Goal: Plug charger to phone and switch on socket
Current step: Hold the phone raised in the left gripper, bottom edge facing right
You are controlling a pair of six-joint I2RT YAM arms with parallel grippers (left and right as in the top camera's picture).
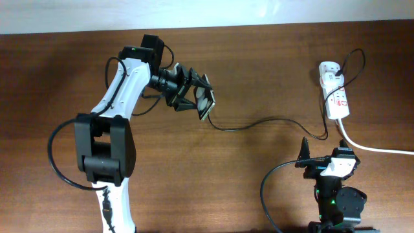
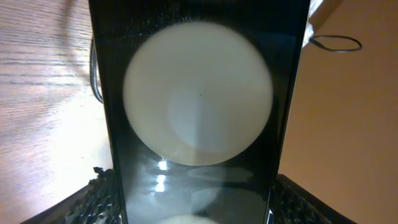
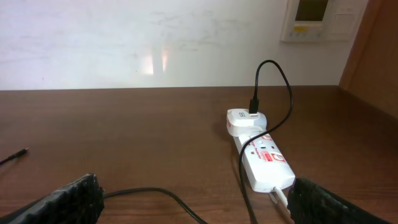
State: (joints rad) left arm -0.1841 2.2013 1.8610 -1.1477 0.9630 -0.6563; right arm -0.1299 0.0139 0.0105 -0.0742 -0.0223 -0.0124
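Note:
My left gripper (image 1: 194,97) is shut on the phone (image 1: 207,101) and holds it tilted above the table, left of centre. In the left wrist view the phone's glossy black screen (image 2: 199,112) fills the frame between the jaws (image 2: 199,208) and shows a big white round spot. The charger cable (image 1: 259,122) runs along the table from the socket (image 1: 336,97) to the phone's lower end; I cannot tell whether its tip is in the phone. My right gripper (image 1: 325,156) is open and empty, in front of the socket (image 3: 264,162), its jaws (image 3: 199,211) wide apart.
A white adapter (image 1: 330,70) sits in the socket's far end, with the black cable looping out of it (image 3: 273,81). The thick white cord (image 1: 375,147) leaves the socket's near end toward the right edge. A white wall stands behind the table.

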